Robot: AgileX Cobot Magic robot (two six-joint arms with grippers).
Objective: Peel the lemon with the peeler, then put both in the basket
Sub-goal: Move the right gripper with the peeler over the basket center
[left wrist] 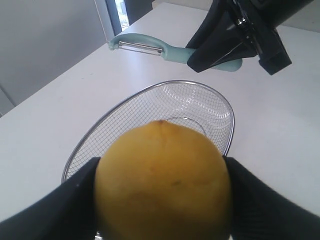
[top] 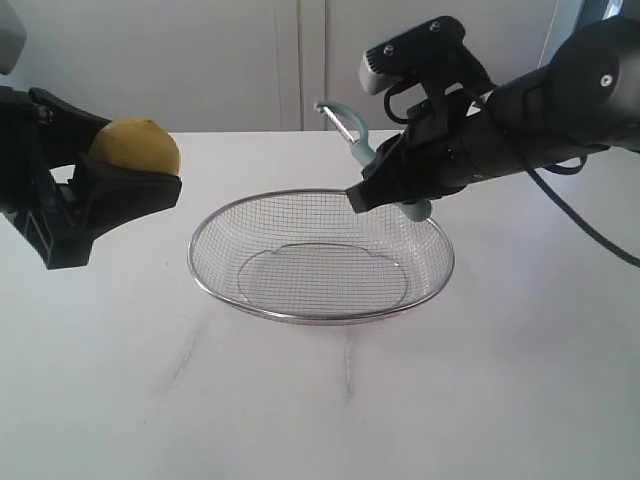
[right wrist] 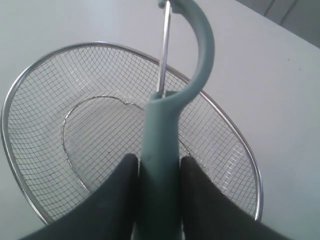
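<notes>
One white counter (top: 480, 380) stretches out nearest. On it, in the middle, sits one oval wire-mesh basket (top: 225, 245). Above the counter at the left, my left claw (top: 135, 160) pinches the one yellow lemon (top: 137, 146) between two black fingers, in the air and left of the basket. Over the basket's far right rim, my right claw (right wrist: 159, 175) is clamped on the pale teal handle of the one peeler (top: 360, 148), its blade head pointing up and leftward.

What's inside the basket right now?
Nothing: the basket shows only bare mesh. The lemon and peeler are held outside it. The right gripper covers part of its far rim.
</notes>
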